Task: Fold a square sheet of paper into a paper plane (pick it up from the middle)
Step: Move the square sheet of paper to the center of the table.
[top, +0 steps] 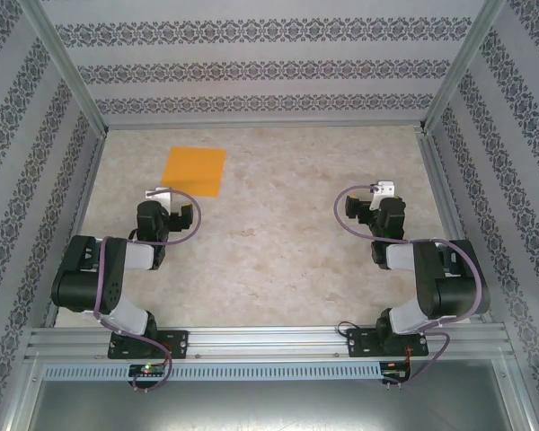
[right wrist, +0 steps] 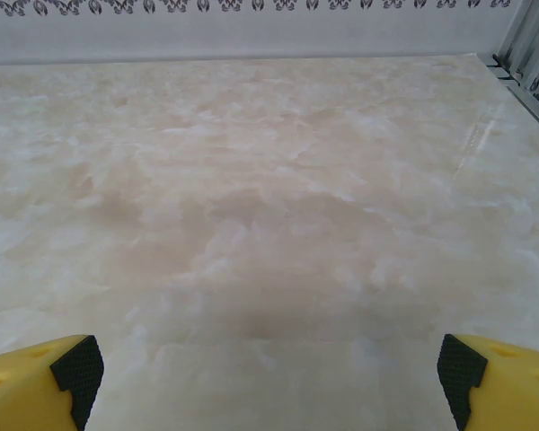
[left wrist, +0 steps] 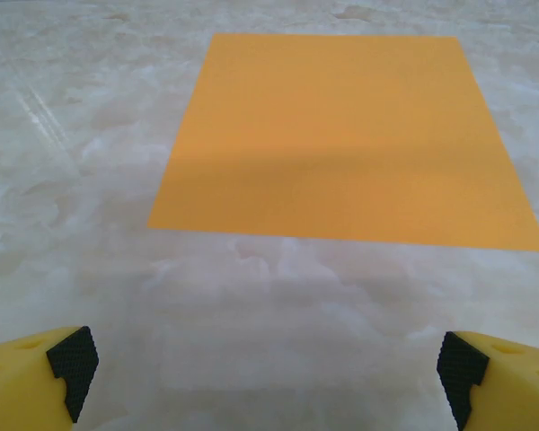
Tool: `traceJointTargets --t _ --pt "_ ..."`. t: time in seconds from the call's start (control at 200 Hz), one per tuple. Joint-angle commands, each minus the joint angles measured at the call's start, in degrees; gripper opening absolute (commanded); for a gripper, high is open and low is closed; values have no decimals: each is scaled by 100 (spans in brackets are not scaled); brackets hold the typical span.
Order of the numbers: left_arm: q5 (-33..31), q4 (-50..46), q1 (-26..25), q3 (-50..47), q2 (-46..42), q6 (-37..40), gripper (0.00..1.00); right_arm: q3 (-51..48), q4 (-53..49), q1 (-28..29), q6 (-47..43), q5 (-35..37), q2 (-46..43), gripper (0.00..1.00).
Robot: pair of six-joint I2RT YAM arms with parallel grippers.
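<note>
The square sheet of paper lies flat and unfolded on the marble table at the back left, plain orange; in the left wrist view the sheet of paper spreads just ahead of the fingers. My left gripper hovers just short of its near edge, open, with nothing between the yellow fingers. On the right side of the table my right gripper is open over bare marble, its fingers wide apart.
Patterned walls and metal frame posts enclose the table on three sides. A metal rail carrying both arm bases runs along the near edge. Bare marble lies between the two arms.
</note>
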Motion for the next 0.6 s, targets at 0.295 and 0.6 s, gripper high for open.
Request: traceJointTargets --t 0.295,0.6 --pt "188 202 80 98 -10 19 100 70 154 -102 -28 -288 -17 98" --pt "166 63 82 128 -150 34 100 -8 289 -126 -4 -298 -78 98"
